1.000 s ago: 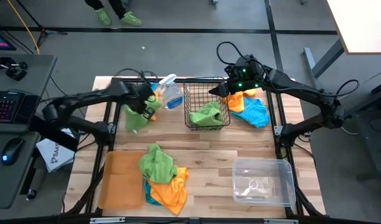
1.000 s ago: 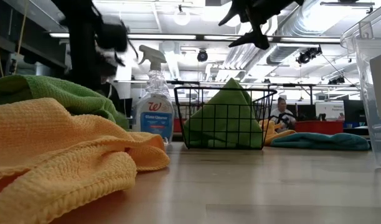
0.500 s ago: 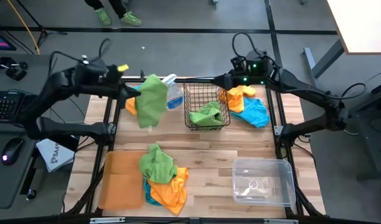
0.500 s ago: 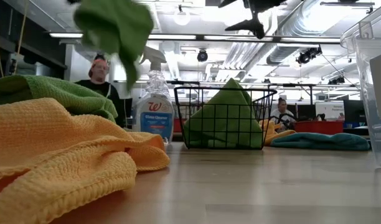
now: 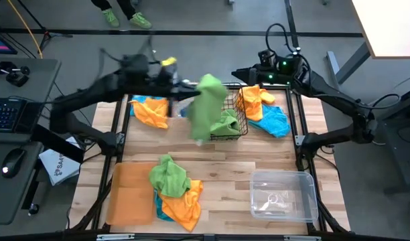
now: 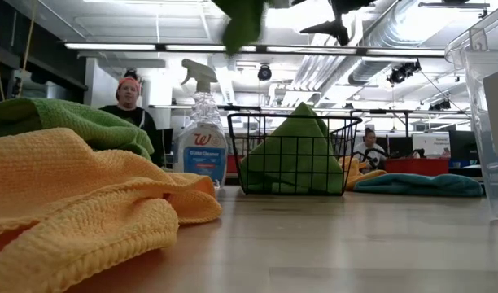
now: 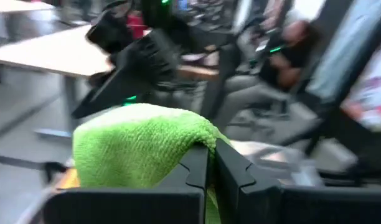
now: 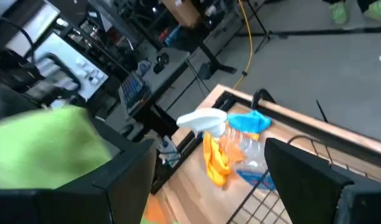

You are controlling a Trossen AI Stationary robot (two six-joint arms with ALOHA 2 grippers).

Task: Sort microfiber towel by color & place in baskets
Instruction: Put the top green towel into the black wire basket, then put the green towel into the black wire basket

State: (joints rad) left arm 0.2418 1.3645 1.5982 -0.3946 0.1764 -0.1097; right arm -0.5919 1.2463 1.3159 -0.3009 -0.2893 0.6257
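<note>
Your worktop [image 5: 258,164] filled the middle of the high view. The black mesh basket [image 5: 225,112] sat at upper centre. Your left gripper [image 7: 210,163], clenched on a green towel [image 5: 206,107], hung beside it. Your right gripper [image 5: 240,72], fingers spread, waited upper right.

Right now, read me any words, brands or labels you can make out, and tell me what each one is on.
"W" script logo: on the label of the spray bottle.
"Glass Cleaner": likely on that label; small, not certain.
"SAF…": partial print on a white box beside the table; the rest is unreadable.
Nothing else is legible.
</note>
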